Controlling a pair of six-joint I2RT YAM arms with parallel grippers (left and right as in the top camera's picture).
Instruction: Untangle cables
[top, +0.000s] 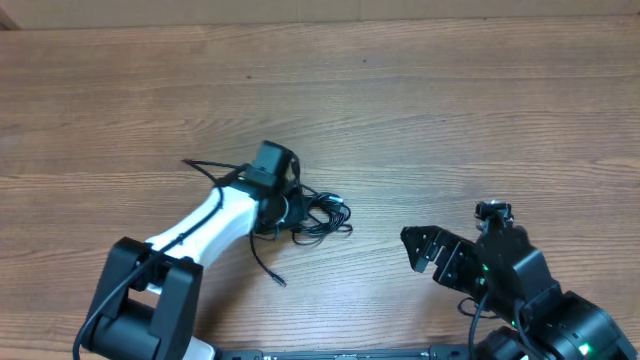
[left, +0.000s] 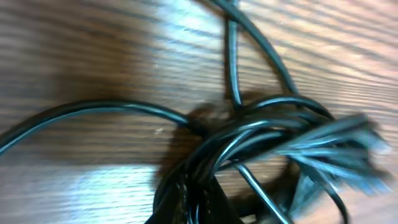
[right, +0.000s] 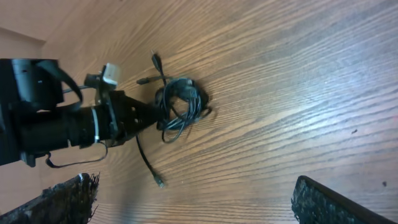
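1. Progress: barely started. The cables (top: 322, 215) sit as one knotted clump mid-table (top: 450, 100), right at the tip of your left arm. In the left wrist view the loops cross over each other and nothing is separated.
2. Free bits: one plug end (top: 280, 282) trails toward the near edge, and one strand (top: 200, 166) runs off to the left of the clump. The rest is wound together.
3. Left gripper (right: 159, 122): fingers together, at the clump's edge. Strands bunch toward the bottom of its wrist view, so I read it as clamped on the cables. The pads themselves are out of sight.
4. Right gripper (top: 432, 255): fingers wide apart, holding nothing, well apart from the clump on its left.
5. Left to do: nearly everything. You need a second grip, the loops pulled apart, and each cord laid out on its own.
6. My call: get the right gripper onto the clump's far side before the left pulls, or the whole clump likely just drags.
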